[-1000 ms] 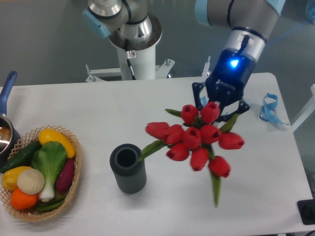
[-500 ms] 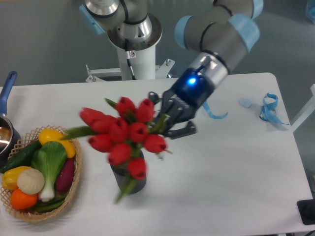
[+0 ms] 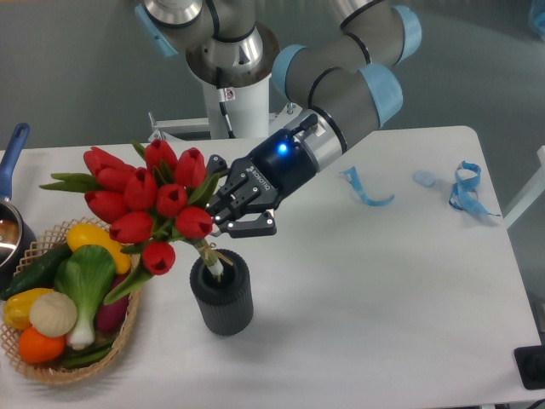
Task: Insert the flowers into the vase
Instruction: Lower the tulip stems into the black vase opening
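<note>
The flowers [image 3: 145, 201], a bunch of red tulip buds with green leaves, lean up and to the left over the vase. Their stems [image 3: 210, 258] reach down into the round mouth of the vase [image 3: 222, 296], a dark grey ribbed cylinder standing upright on the white table. My gripper [image 3: 228, 213] is shut on the stems just above the vase mouth, coming in from the upper right. A blue light glows on the wrist.
A wicker basket [image 3: 128, 319] of toy vegetables sits at the left, partly under the blooms. A pot with a blue handle [image 3: 12, 159] is at the far left edge. Blue ribbons [image 3: 364, 191] [image 3: 467, 189] lie at the right. The robot base [image 3: 232, 77] stands behind.
My gripper carried the flowers from the right side of the table leftwards; the bunch has tilted more upright and its stems now enter the vase mouth.
</note>
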Robot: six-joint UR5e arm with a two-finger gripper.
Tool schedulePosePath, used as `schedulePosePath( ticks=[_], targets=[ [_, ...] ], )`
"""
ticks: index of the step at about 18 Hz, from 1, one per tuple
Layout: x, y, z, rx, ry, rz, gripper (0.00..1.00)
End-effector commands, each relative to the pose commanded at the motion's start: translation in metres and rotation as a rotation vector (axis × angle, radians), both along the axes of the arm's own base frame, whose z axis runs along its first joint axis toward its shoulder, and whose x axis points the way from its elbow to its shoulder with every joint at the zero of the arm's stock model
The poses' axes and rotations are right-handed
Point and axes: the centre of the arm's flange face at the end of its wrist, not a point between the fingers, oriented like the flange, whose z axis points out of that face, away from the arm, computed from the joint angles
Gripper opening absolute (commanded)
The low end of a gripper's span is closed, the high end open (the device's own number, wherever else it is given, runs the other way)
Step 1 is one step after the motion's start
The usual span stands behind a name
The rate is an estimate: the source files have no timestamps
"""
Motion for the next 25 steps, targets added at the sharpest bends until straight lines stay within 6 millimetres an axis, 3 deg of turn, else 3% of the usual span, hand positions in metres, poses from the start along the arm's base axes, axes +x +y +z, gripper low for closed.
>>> schedulePosePath(
  ticks=[8, 13, 25],
  targets=[
    [-0.008, -0.002, -0.023, -0.028, -0.035, 0.013, 0.10],
    [-0.021, -0.006, -0.057, -0.061, -0.089, 0.029, 0.11],
    [-0.023, -0.007, -0.118, -0.095, -0.116, 0.024, 0.12]
  ],
)
